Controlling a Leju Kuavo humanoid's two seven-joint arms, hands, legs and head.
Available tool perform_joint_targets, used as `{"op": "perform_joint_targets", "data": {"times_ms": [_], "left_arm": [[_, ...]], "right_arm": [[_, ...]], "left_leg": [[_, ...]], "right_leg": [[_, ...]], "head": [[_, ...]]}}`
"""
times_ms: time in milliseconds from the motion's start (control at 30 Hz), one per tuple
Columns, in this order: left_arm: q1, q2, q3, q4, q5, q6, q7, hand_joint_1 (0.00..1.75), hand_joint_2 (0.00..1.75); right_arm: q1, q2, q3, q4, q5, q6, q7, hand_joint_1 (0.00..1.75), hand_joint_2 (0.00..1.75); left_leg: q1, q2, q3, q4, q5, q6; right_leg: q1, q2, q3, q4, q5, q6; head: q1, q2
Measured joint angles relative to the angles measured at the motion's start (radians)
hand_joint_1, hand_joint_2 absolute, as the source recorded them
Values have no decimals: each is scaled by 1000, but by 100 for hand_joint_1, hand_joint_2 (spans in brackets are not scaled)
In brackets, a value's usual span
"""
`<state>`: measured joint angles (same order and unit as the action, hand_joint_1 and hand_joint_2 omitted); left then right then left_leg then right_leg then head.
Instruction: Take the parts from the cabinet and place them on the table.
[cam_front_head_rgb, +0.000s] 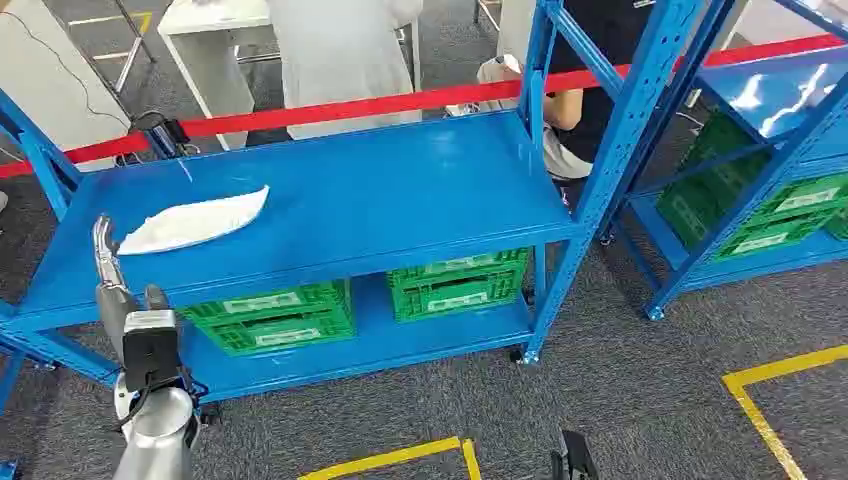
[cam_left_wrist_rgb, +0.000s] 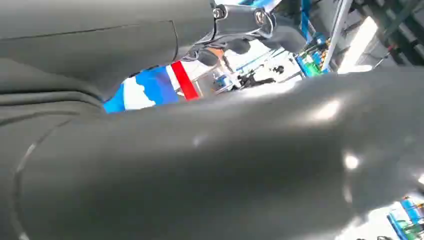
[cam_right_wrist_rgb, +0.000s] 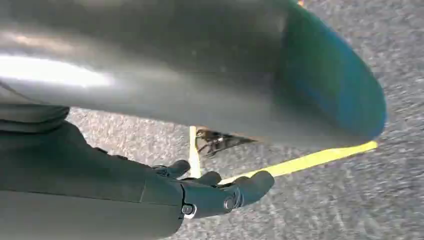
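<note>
A flat white part (cam_front_head_rgb: 195, 222) lies on the left of the blue rack's top shelf (cam_front_head_rgb: 400, 190). My left hand (cam_front_head_rgb: 108, 275) is raised in front of that shelf's front edge, just below and left of the part, not touching it. Its fingers (cam_left_wrist_rgb: 240, 20) stretch out with nothing between them and the thick thumb (cam_left_wrist_rgb: 210, 165). A white patch on blue (cam_left_wrist_rgb: 137, 95) shows between them, likely the part on the shelf. My right hand (cam_right_wrist_rgb: 215, 192) hangs low over the carpet, fingers loosely extended and holding nothing.
Two stacks of green crates (cam_front_head_rgb: 270, 315) (cam_front_head_rgb: 455, 283) sit on the lower shelf. A second blue rack (cam_front_head_rgb: 760, 200) with green crates stands to the right. Red tape (cam_front_head_rgb: 400, 100) runs behind the rack; beyond it stand people (cam_front_head_rgb: 340, 50) and a white table (cam_front_head_rgb: 210, 20). Yellow floor lines (cam_front_head_rgb: 760, 400) mark the carpet.
</note>
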<state>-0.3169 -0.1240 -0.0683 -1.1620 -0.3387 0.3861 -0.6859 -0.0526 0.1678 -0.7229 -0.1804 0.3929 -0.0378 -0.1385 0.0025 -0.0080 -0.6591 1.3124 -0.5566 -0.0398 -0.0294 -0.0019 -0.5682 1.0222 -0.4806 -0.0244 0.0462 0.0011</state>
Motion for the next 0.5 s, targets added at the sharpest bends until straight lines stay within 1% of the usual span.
{"op": "perform_joint_targets", "data": {"times_ms": [33, 67, 100, 133, 167, 200, 233, 267, 300, 333, 367, 400, 433, 467, 500], "left_arm": [[2, 0, 0, 1, 0, 0, 0, 0, 0], [2, 0, 0, 3, -2, 0, -3, 0, 0], [2, 0, 0, 4, -8, 0, -7, 0, 0], [3, 1, 0, 5, -11, 2, -8, 0, 0], [3, 1, 0, 7, -13, 3, -10, 0, 0], [3, 1, 0, 9, -13, 3, -11, 0, 0], [4, 1, 0, 15, -16, 3, -12, 0, 0], [5, 2, -1, 21, -21, 2, -13, 0, 0], [7, 0, -2, 23, -24, 2, -14, 0, 0], [5, 0, -2, 23, -30, 2, -14, 0, 175], [-2, 2, -2, 25, -36, 2, -12, 0, 175], [-3, 2, -4, 26, -46, 2, -6, 0, 175], [-7, 2, -6, 29, -57, 2, -1, 0, 175], [-13, 2, -10, 35, -69, 2, 7, 0, 175], [-15, 2, -14, 44, -79, 0, 11, 0, 175]], "right_arm": [[0, 0, 0, 0, 0, 0, 1, 0, 0], [1, 0, 0, 0, 0, 0, 1, 0, 0], [2, 0, 0, 0, 0, 1, 1, 0, 0], [3, 0, 0, 0, 0, 2, 0, 0, 0], [2, 1, -1, 0, 0, 2, 0, 0, 0], [2, 1, -1, 0, 0, 2, -2, 0, 0], [1, 1, -2, 0, -1, 2, -3, 0, 0], [0, 1, -4, 0, -1, 3, -3, 0, 0], [-1, 1, -7, 0, -1, 3, -5, 0, 0], [-1, 1, -10, 0, -1, 3, -5, 0, 0], [-3, 1, -12, 0, -2, 3, -5, 0, 0], [-3, 1, -15, -1, -3, 2, -5, 0, 0], [-5, 1, -16, -1, -5, 2, -6, 0, 0], [-6, 1, -17, -1, -6, 2, -6, 0, 0], [-6, 1, -18, -1, -6, 2, -6, 0, 0]], "left_leg": [[1, 1, -30, 9, -65, 2], [1, 2, -53, -1, -116, 5], [2, 2, -63, -30, -132, 8], [1, 3, -62, -85, -109, 10], [1, 3, -55, -158, -38, 11], [1, 7, -47, -238, 77, 14], [0, 14, -53, -292, 196, 16], [-4, 16, -47, -279, 190, 18], [-5, 12, -48, -270, 196, 24], [-7, 7, -51, -267, 189, 30], [-6, 4, -46, -271, 183, 39], [-1, 3, -34, -278, 179, 46], [-2, 4, -25, -281, 172, 56], [-3, 3, -21, -281, 166, 62], [-6, 3, -16, -281, 159, 66]], "right_leg": [[0, 1, 17, -4, -11, 0], [-1, 3, 33, -5, -26, 0], [-2, 4, 51, -5, -40, -1], [-2, 5, 71, -5, -57, 2], [-4, 5, 90, -5, -72, 6], [-4, 5, 102, -6, -87, 12], [1, 5, 113, 2, -102, 19], [4, 10, 108, -2, -113, 27], [3, 8, 111, -4, -123, 35], [3, 7, 116, -11, -127, 42], [1, 5, 126, -19, -133, 51], [-3, 4, 135, -15, -144, 54], [1, 4, 116, 26, -159, 54], [1, 4, 72, 99, -187, 54], [4, 4, 14, 186, -214, 54]], "head": [[0, 0], [0, 0], [0, 0], [0, 0], [0, 0], [-1, 0], [-5, 0], [-9, 0], [-5, 0], [-4, 0], [-5, 0], [-3, 0], [-2, 0], [0, 0], [1, 0]]}}
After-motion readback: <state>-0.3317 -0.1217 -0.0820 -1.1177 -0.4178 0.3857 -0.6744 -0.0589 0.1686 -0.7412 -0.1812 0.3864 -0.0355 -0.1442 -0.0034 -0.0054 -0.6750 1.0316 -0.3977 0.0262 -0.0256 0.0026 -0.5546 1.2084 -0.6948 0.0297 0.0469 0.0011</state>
